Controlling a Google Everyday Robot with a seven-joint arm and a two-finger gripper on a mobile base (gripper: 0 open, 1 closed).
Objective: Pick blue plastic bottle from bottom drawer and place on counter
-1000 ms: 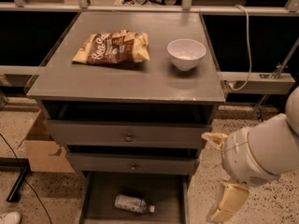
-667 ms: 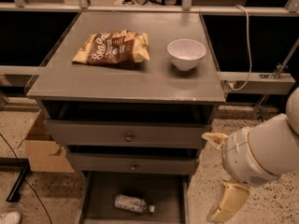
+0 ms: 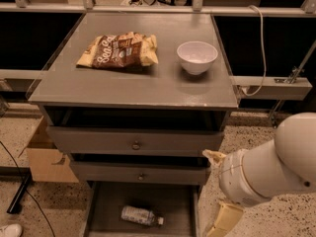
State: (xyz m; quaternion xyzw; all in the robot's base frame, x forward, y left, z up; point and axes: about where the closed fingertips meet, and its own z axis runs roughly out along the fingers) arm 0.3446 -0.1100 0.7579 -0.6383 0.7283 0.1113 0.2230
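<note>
Target located: blue plastic bottle (image 3: 141,215) laid flat in bottom drawer (image 3: 107,202).
Pale label, neck pointed right; end effector (image 3: 210,191) held spread right of drawer, nothing gripped.

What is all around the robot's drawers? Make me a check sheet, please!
Surface: counter, grey and flat.
Job's things: blue plastic bottle lies on its side in the open bottom drawer.
Clutter: chip bag and white bowl on the counter.
Grippers: gripper low at the right of the drawers, open, empty.
Cables: white cable hangs right of the counter.
Surroundings: cardboard box at the left, on the floor.
</note>
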